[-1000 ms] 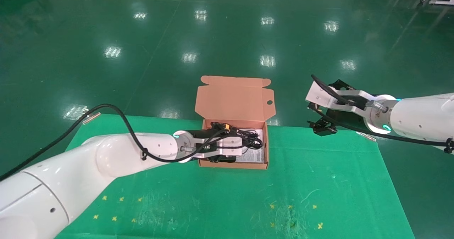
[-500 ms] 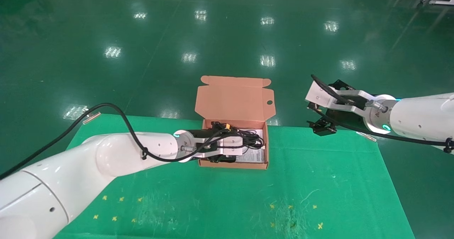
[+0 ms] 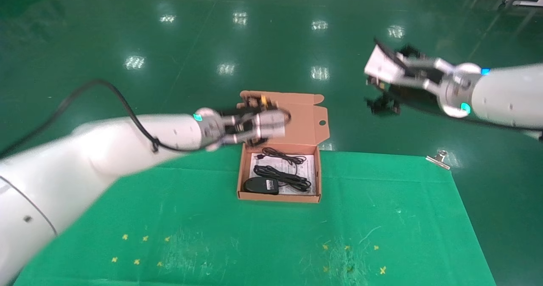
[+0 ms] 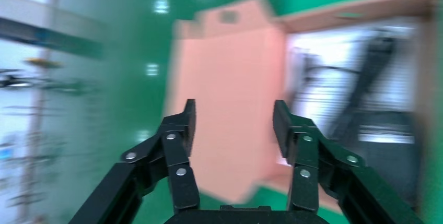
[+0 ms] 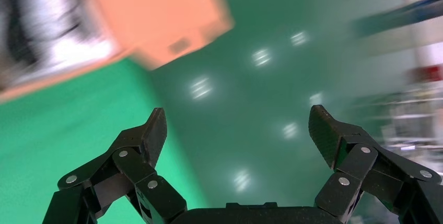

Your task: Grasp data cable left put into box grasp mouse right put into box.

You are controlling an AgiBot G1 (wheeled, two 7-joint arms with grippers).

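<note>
The box (image 3: 316, 180) stands open at the table's far edge, lid (image 3: 297, 122) upright. The black mouse (image 3: 261, 185) lies in its near left corner on the white sheet. A looped black cable (image 3: 292, 180) lies beside it and a thin cord (image 3: 282, 155) behind; I cannot tell the data cable from the mouse's cord. My left gripper (image 3: 267, 138) hangs open and empty above the box's far left, before the lid; its wrist view shows open jaws (image 4: 233, 106) facing the lid (image 4: 230, 93). My right gripper (image 3: 382, 103) is open and empty (image 5: 237, 117), raised over the floor, far right.
The green cloth table (image 3: 339, 226) carries small yellow marks near its front. A metal binder clip (image 3: 439, 158) sits at the far right corner. Shiny green floor (image 3: 212, 44) lies beyond the far edge.
My left gripper has lifted up out of the box, uncovering the mouse and cables inside. My right gripper has risen higher above the floor.
</note>
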